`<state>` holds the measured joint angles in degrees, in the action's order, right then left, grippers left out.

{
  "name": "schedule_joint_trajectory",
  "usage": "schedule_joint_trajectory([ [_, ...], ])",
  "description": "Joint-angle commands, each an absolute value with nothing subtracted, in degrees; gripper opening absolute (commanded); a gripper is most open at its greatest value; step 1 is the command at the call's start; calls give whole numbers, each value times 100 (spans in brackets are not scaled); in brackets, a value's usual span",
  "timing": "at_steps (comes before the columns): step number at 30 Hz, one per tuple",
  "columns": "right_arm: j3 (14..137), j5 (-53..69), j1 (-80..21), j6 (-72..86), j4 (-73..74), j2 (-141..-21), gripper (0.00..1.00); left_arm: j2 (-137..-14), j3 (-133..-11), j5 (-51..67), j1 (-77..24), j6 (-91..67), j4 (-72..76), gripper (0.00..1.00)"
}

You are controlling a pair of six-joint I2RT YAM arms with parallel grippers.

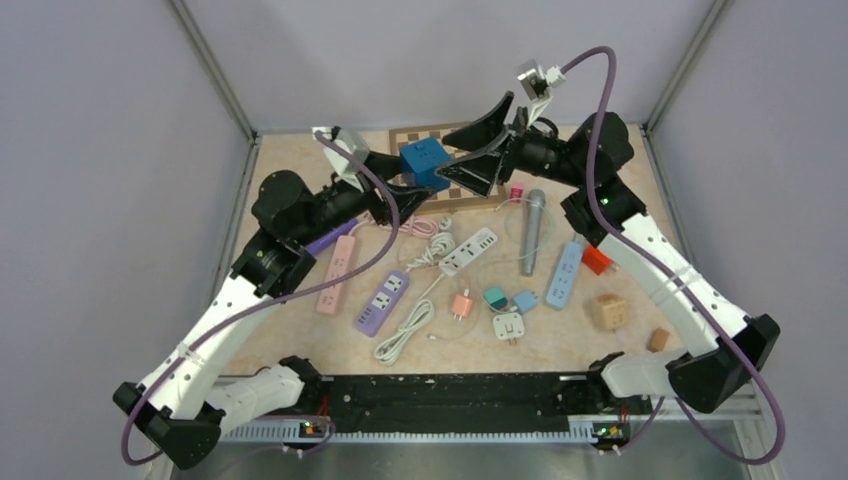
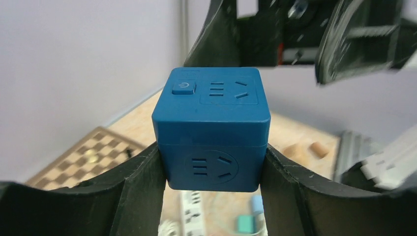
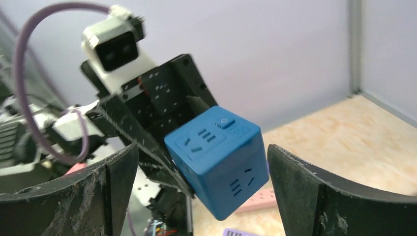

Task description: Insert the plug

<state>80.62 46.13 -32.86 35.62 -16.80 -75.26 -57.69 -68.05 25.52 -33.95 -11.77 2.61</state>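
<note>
Above the far side of the table (image 1: 640,290), raised over the checkerboard (image 2: 83,162), the blue cube socket (image 1: 425,160) is pinched in the left gripper (image 2: 212,169). Its two black fingers (image 2: 140,179) press on opposite side faces of the cube's lower half, so this hand is clamped on it at the cube's width. In the left wrist view, the face with a power button and a socket points up, and another socket face looks straight at the camera.

The right gripper (image 3: 196,162) faces the cube from the other side with its jaws spread wide (nothing in them). Its fingertips are still short of the cube.

Down on the table, well apart from the cube, lie the loose plugs: a pink adapter (image 1: 461,305), a teal adapter (image 1: 494,297), a light blue adapter (image 1: 524,300) and a white adapter (image 1: 509,326). Near them lie a purple power strip (image 1: 381,301), a pink power strip (image 1: 338,274), a white power strip (image 1: 468,251) with its coiled cable, and a blue power strip (image 1: 564,275).
</note>
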Motion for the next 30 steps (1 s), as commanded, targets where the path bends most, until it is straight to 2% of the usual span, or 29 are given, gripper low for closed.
schedule_joint_trajectory([
  [1, 8058, 3372, -3296, 2409, -182, -7087, 99, -5799, -6504, 2283, -3388, 1108, -277, 0],
  [5, 8427, 2793, -3345, 1926, 1018, -7276, 99, -5949, -6147, 2223, -3394, 2166, -444, 0],
  [9, 9287, 1371, -4007, 1069, 2605, -7834, 99, -6064, -5907, 1896, -3446, 2567, -229, 0],
  [12, 9754, 830, -4161, 1154, 3303, -8325, 99, -6108, -5814, 1788, -3469, 2722, -105, 0],
  [23, 10026, 915, -4281, 1486, 3585, -8957, 99, -6098, -5569, 1546, -3522, 2917, 364, 0],
  [30, 10151, 1468, -4291, 1630, 3563, -9258, 90, -6147, -5524, 1397, -3518, 2912, 552, 0],
])
